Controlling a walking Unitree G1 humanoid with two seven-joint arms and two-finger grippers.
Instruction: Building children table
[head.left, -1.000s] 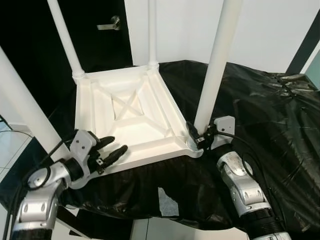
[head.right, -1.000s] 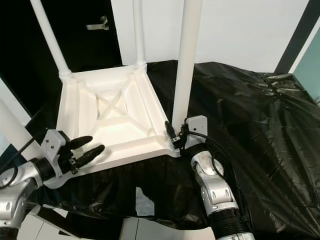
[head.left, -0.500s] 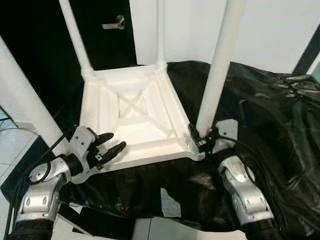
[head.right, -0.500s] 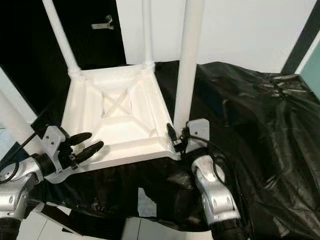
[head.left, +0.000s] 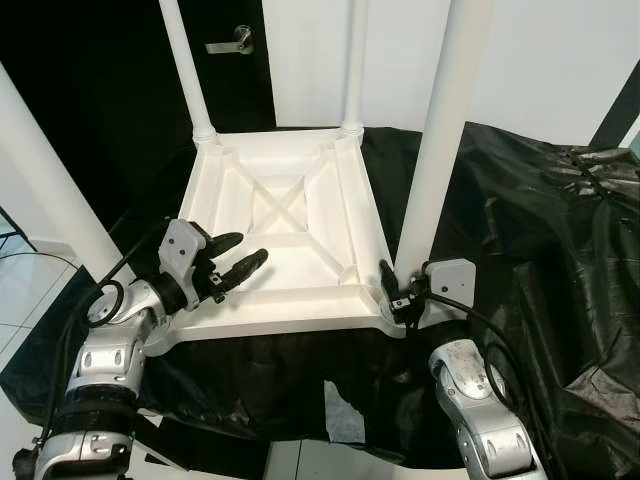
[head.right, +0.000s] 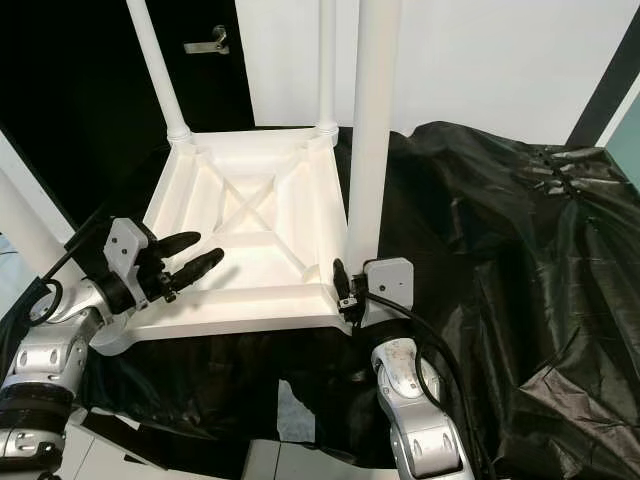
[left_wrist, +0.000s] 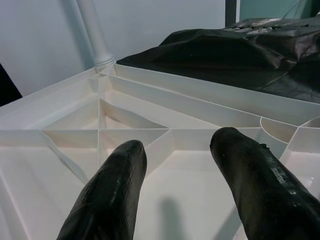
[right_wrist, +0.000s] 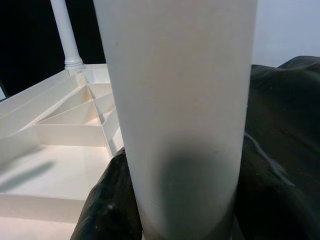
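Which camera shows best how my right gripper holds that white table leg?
The right wrist view: the right gripper has black fingers on both sides of the round white plastic table leg. The eye views show it at the leg's base, grip partly hidden.

The left end effector sits higher in the frame now, over the ribbed inside of the upside-down white table, with its two fingers apart. A second ago it was lower, at the near edge. The whole picture has slid too, so the camera has moved.
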